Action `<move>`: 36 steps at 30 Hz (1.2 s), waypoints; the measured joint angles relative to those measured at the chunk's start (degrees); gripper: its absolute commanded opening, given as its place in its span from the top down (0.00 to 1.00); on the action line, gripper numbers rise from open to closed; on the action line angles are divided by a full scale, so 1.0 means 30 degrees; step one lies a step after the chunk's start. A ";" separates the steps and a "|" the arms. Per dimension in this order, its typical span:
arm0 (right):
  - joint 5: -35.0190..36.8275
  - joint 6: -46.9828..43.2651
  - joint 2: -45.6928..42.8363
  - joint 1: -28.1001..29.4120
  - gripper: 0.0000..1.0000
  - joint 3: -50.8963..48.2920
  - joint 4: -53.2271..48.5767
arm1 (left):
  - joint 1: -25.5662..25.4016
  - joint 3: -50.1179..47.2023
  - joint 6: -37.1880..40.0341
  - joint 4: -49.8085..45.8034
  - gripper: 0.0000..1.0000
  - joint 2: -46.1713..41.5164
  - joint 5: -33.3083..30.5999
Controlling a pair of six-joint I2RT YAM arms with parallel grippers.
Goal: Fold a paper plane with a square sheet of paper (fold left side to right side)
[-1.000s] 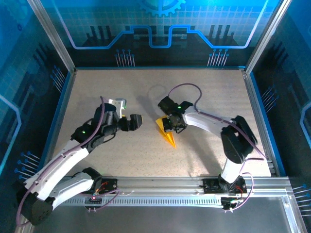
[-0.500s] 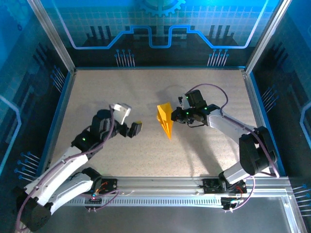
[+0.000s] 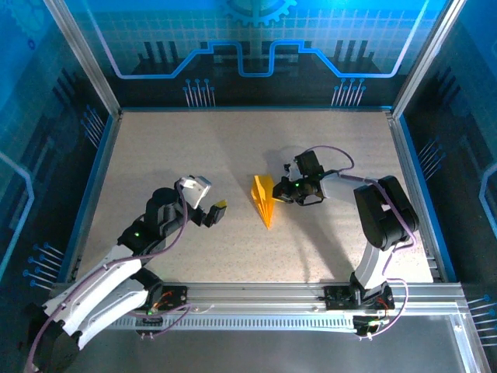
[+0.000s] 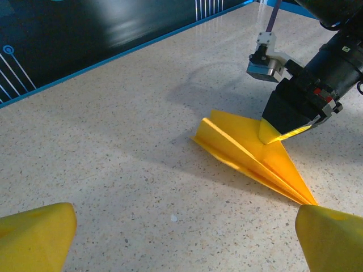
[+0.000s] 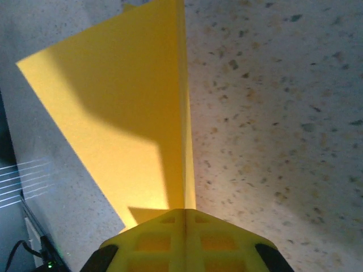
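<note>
Speckled desk point(image 3: 155, 148): right hand point(image 3: 283, 191) pinches shut on the paper plane point(image 3: 264, 199) directly ahead; lay it flat before releasing; left hand point(image 3: 214, 208) spread wide, empty.

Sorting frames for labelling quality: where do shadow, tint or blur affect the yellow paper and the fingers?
Top external: blue light tints the enclosure; the paper plane is small but sharp. Left wrist: plane crisp, the left gripper's fingertips blurred. Right wrist: a shadow crosses the plane, and the right gripper is soft.
</note>
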 measured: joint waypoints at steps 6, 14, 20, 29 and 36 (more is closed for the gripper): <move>0.0182 -0.0379 0.0000 -0.0299 0.84 -0.0350 -0.0051 | 0.0000 0.0000 0.0007 0.0015 0.00 0.0000 0.0124; 0.1100 -0.0918 -0.0546 -0.0299 0.61 -0.0444 -0.1078 | 0.0000 0.0000 0.0007 0.0044 0.00 0.0000 0.0138; 0.3548 -0.1530 -0.2929 0.0015 0.52 -0.0153 -0.3949 | 0.0000 0.0000 0.0007 0.0044 0.00 0.0000 0.0138; 0.6411 -0.1654 -0.3308 0.3337 0.52 0.2739 -0.7650 | 0.0000 0.0000 0.0007 0.0044 0.00 0.0000 0.0277; 0.6900 -0.1654 -0.1326 0.3898 0.53 0.3701 -0.8444 | 0.0000 0.0000 0.0007 0.0044 0.00 0.0000 0.0291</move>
